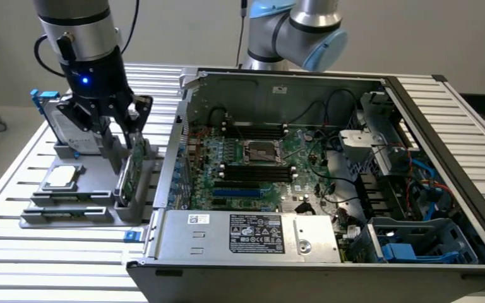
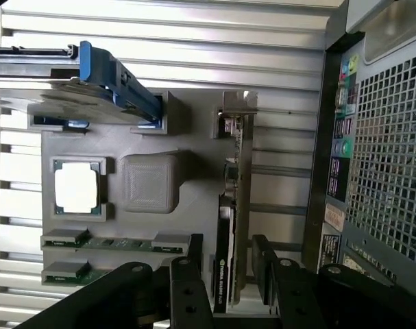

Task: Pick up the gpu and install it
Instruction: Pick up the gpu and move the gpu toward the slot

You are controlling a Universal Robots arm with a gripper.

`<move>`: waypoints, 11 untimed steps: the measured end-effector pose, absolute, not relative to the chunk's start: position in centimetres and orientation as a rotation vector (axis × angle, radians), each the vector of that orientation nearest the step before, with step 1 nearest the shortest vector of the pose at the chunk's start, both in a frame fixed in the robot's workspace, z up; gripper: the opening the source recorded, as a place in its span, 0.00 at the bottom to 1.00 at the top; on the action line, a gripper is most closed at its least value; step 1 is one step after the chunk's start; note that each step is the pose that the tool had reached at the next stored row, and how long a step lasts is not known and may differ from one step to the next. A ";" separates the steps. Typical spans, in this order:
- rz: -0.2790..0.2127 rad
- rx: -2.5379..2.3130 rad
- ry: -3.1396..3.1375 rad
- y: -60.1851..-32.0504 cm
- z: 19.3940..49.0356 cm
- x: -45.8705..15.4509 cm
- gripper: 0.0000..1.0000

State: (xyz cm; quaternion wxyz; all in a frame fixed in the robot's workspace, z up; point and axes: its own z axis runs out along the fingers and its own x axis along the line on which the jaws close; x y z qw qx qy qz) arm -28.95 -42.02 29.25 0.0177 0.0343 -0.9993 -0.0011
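Observation:
The gpu [image 1: 133, 172] stands on edge in a slot of the grey holder [image 1: 74, 192] at the exterior view's left, beside the open computer case [image 1: 310, 82]. In the wrist view the gpu [image 2: 236, 192] appears edge-on: green board on one face, black shroud on the other, silver bracket at the far end. My gripper [image 1: 124, 140] hangs just above it. It is open, and its black fingers [image 2: 187, 288] straddle the card's near end, one on each side, with gaps visible between the pads and the card. The gripper [image 2: 228, 277] holds nothing.
The holder also carries a hard drive in a blue frame [image 1: 67, 126], a CPU [image 2: 76, 188] and two memory sticks [image 2: 118, 243]. The large green motherboard [image 1: 259, 164] lies inside the case. The case's rear wall [image 2: 386, 157] stands close beside the card. Everything rests on a slatted aluminium table [image 1: 23, 252].

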 end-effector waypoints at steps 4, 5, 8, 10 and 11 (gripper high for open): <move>0.004 0.106 -3.104 -42.0 28.6 -29.0 0.42; 0.004 0.105 -3.104 -42.0 28.5 -29.0 0.42; 0.004 0.102 -3.104 -42.0 27.9 -29.1 0.42; 0.004 0.100 -3.104 -42.1 27.6 -29.1 0.42; 0.004 0.099 -3.104 -42.1 27.4 -29.1 0.42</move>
